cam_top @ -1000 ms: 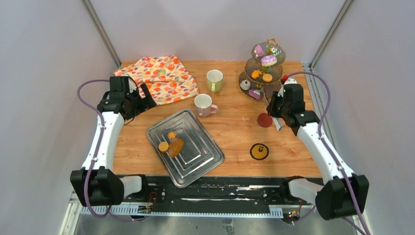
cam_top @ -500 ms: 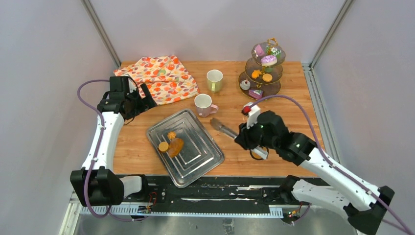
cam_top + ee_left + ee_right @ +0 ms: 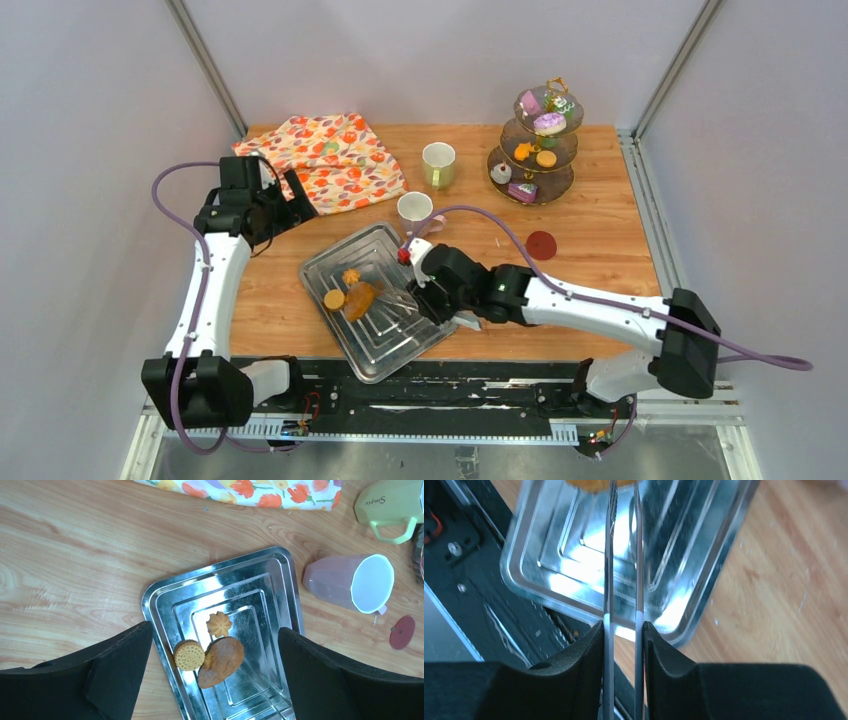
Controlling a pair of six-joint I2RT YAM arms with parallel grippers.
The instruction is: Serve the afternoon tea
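A metal tray (image 3: 392, 345) holds three orange-brown pastries: a flower cookie (image 3: 219, 624), a round cookie (image 3: 189, 655) and an oval brown one (image 3: 221, 661). My right gripper (image 3: 428, 290) is over the tray's right side, shut on the long metal tongs (image 3: 610, 555), whose tips reach an orange pastry (image 3: 596, 482). My left gripper (image 3: 290, 208) is open and empty, raised beside the cloth, with the tray below it (image 3: 215, 635). A pink mug (image 3: 415, 210) and a pale-green mug (image 3: 438, 163) stand behind the tray. A three-tier stand (image 3: 545, 185) carries a pink-iced donut (image 3: 549, 122), orange cookies (image 3: 533, 155) and small cakes.
An orange floral cloth (image 3: 325, 160) lies at the back left. A red round coaster (image 3: 541, 245) lies right of the mugs. My right arm stretches across the table's front right. The table's near edge and black rail are just below the tray (image 3: 469, 555).
My right arm has swung from beside the tiered stand leftwards across the table to the tray, carrying the tongs. The left arm has stayed still.
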